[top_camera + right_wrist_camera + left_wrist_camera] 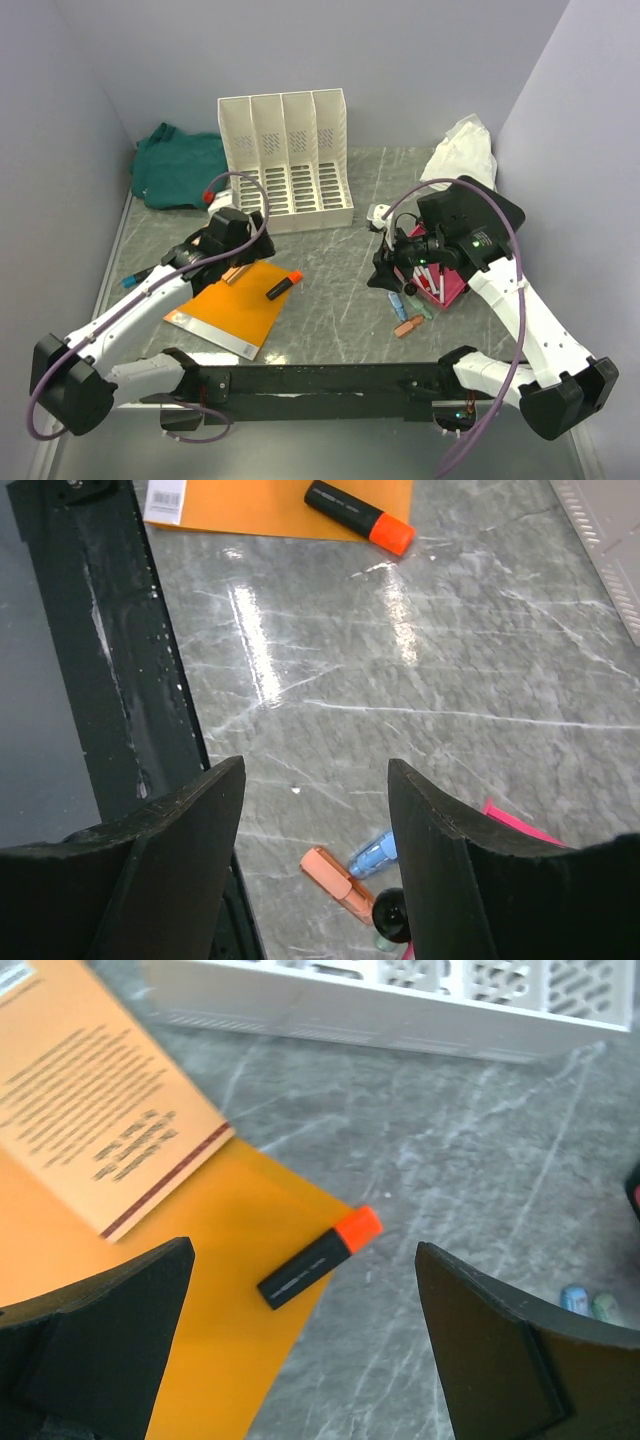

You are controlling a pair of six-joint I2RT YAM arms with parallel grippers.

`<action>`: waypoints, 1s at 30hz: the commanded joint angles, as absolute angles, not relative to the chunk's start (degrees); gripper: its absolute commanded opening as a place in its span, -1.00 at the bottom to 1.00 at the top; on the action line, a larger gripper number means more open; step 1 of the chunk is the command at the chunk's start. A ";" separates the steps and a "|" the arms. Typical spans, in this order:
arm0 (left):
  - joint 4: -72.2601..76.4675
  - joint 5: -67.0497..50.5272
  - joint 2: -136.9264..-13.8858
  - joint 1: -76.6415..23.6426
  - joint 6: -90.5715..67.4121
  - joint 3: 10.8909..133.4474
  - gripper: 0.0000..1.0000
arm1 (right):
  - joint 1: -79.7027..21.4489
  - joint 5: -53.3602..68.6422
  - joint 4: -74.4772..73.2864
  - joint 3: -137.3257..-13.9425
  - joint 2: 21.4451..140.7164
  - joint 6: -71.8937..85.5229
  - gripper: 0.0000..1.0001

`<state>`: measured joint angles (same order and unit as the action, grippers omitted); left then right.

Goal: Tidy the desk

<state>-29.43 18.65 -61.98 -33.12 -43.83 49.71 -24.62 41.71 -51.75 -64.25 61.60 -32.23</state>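
The desk (340, 262) is dark grey-green stone with white veins. An orange folder (235, 308) lies at front left with a black highlighter with an orange cap (284, 286) on its right edge. My left gripper (218, 262) hovers over the folder, open and empty. In the left wrist view it (303, 1248) frames the highlighter (320, 1257), beside a small orange printed booklet (90, 1090). My right gripper (385, 276) is open and empty over loose markers: peach (335, 880), blue (375, 855). It (316, 763) is well above them.
A white slotted file organizer (285, 160) stands at back centre. A green cloth (180, 165) lies back left, a white cloth (460, 150) back right. A pink tray (452, 290) with pens sits under the right arm. A blue pen (135, 278) lies at the left edge.
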 commanded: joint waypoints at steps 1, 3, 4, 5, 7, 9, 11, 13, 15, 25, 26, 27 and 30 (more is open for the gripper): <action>-25.67 10.48 -63.98 -32.96 -41.04 53.62 0.99 | -24.87 40.08 -51.33 -66.80 60.47 -33.22 0.34; -24.35 9.06 -63.90 -32.96 -42.35 53.44 0.99 | -24.70 40.78 -51.85 -66.62 60.38 -34.53 0.34; -23.82 6.88 -63.64 -32.96 -42.71 53.09 0.99 | -24.52 41.74 -52.03 -66.27 60.03 -35.32 0.34; -23.21 6.16 -63.28 -32.96 -43.06 52.74 0.99 | -24.09 42.71 -52.55 -65.66 60.03 -36.72 0.35; -21.89 4.93 -61.97 -32.96 -43.77 51.68 0.99 | -21.81 45.94 -55.54 -65.57 60.20 -40.94 0.35; -21.45 3.35 -60.65 -32.96 -43.33 50.63 0.99 | -19.79 48.76 -60.00 -66.18 61.43 -45.06 0.33; -21.53 2.55 -58.11 -32.87 -42.81 49.14 0.99 | -14.87 53.75 -61.17 -65.83 61.61 -45.70 0.28; -22.23 2.20 -54.87 -32.96 -42.19 47.64 0.99 | -11.70 55.80 -61.79 -65.31 61.17 -46.41 0.19; -22.33 1.85 -52.48 -32.96 -42.27 44.66 0.99 | -8.80 55.81 -61.09 -64.51 60.65 -45.36 0.10; -21.01 1.85 -38.85 -32.87 -48.60 32.35 0.99 | -6.24 52.03 -56.25 -61.26 57.66 -37.01 -0.30; -20.22 1.67 -38.50 -32.96 -48.43 31.56 0.99 | -6.50 51.94 -55.90 -61.17 56.87 -36.13 -0.33; -19.61 1.15 -37.97 -32.96 -48.08 31.29 0.99 | -7.20 51.51 -55.20 -61.08 56.52 -34.82 -0.41; -14.27 -1.48 -36.57 -32.96 -46.59 29.89 0.99 | -10.70 49.05 -55.46 -61.17 55.72 -33.84 -0.49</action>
